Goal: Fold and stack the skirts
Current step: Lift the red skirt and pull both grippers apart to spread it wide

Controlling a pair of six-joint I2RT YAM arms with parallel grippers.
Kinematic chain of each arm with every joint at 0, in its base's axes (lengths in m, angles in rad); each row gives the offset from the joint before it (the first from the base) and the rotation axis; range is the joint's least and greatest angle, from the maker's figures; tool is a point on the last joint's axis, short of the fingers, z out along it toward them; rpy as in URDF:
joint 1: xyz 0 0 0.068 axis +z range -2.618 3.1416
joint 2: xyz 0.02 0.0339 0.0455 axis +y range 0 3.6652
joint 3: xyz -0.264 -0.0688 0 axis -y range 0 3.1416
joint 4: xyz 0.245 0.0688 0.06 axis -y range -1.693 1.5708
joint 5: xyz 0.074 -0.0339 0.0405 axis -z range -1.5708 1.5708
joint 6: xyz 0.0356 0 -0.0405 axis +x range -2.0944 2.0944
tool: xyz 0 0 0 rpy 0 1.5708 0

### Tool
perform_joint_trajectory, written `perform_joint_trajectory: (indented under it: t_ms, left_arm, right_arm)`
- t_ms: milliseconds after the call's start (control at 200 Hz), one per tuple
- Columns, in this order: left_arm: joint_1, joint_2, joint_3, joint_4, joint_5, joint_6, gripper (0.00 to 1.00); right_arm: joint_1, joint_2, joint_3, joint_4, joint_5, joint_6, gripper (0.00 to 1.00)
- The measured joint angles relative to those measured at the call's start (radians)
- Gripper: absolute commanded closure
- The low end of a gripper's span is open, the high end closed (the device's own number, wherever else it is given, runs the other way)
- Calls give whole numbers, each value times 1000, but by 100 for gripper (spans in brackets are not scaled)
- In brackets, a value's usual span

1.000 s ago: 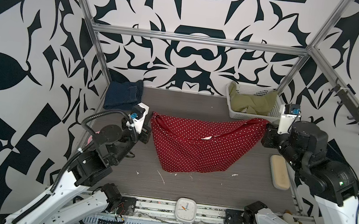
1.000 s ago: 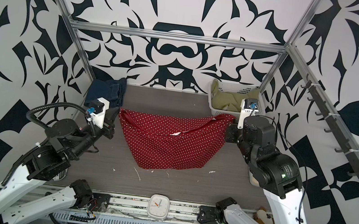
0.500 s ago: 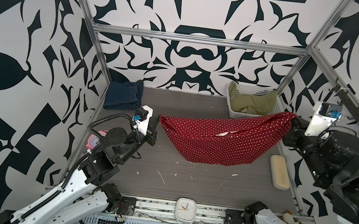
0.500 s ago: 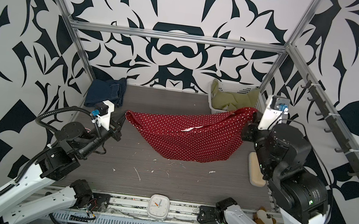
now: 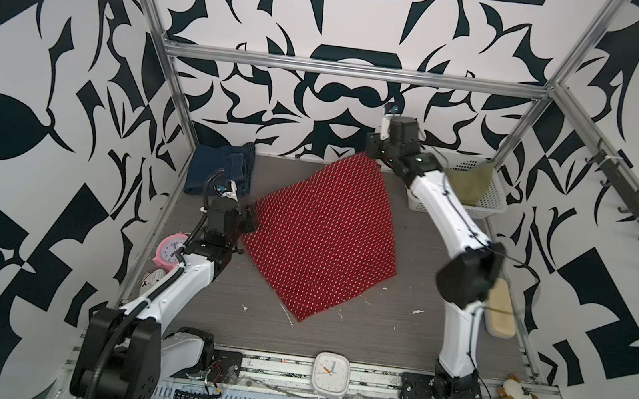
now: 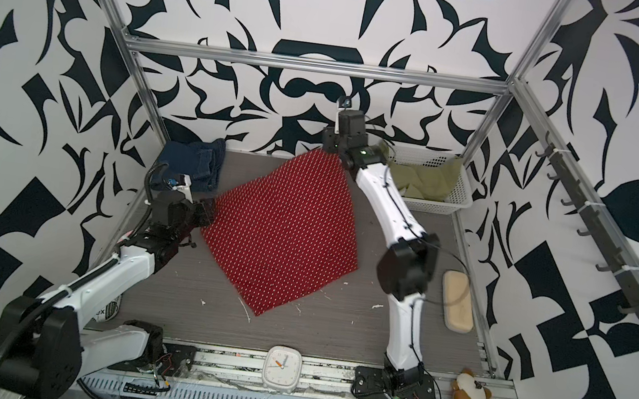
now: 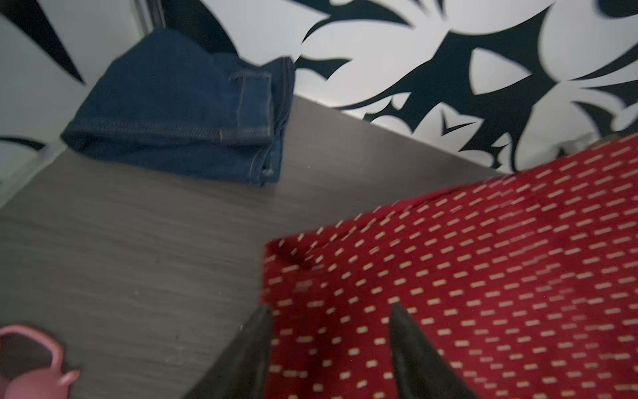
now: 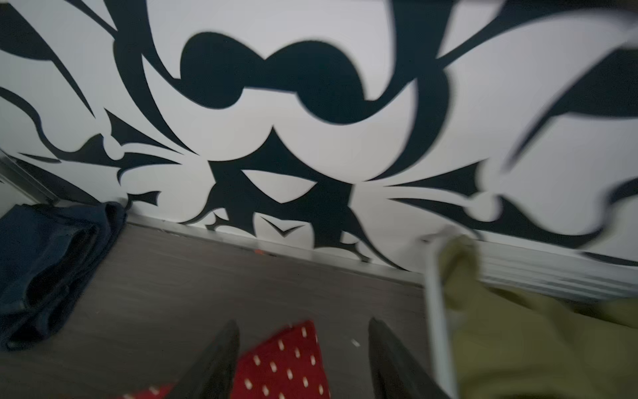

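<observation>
Laid down! The red skirt (image 5: 321, 234), held stretched in the air a moment earlier, was now spread flat at the middle of the table (image 5: 375, 333). Its 2 corners were let go: the left pincer (image 7: 329, 307) and the right pincer (image 8: 303, 321) were both seen spread over them. Folding could be started, it was judged. Only "ex" was read, on a white container (image 6: 106, 311) beside the left arm.

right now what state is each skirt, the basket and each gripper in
red polka-dot skirt: spread flat
denim skirt: folded
basket: upright
olive skirt: crumpled inside basket
left gripper: open, over red polka-dot skirt's corner
right gripper: open, over its far corner
</observation>
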Motion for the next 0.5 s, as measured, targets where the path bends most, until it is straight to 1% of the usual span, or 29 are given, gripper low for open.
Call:
perform_joint_trajectory:
  t_ms: [70, 120, 160, 215, 230, 270, 370, 380, 390, 430, 500]
  left_arm:
    - [12, 14, 0, -35, -42, -18, 10]
    - [22, 3, 0, -44, -64, -23, 12]
    - [27, -19, 0, -50, -75, -27, 14]
    - [32, -58, 0, -59, -84, -27, 14]
    - [32, -71, 0, -61, -83, -30, 14]
    - [32, -99, 0, -64, -79, -31, 14]
    - [32, -137, 16, -107, -31, -37, 14]
    - [32, -137, 20, -115, -23, -38, 17]
    - [32, -137, 23, -119, -18, -38, 18]
    - [32, -127, 42, -156, 14, -43, 19]
    - [31, -101, 70, -212, 76, -42, 23]
  right_arm:
    - [0, 271, 346, -90, -46, 23, 26]
    - [2, 403, 527, -159, -78, 35, 26]
    - [3, 446, 584, -216, -101, 46, 26]
    - [6, 431, 558, -282, -126, 57, 26]
    - [6, 415, 527, -287, -131, 60, 26]
    - [9, 320, 373, -278, -142, 65, 26]
    - [26, -43, -162, -184, -160, 87, 27]
    - [29, -87, -218, -171, -164, 90, 28]
    - [31, -125, -267, -162, -164, 95, 28]
    - [41, -278, -441, -120, -171, 113, 33]
    - [58, -507, -664, -50, -179, 148, 42]
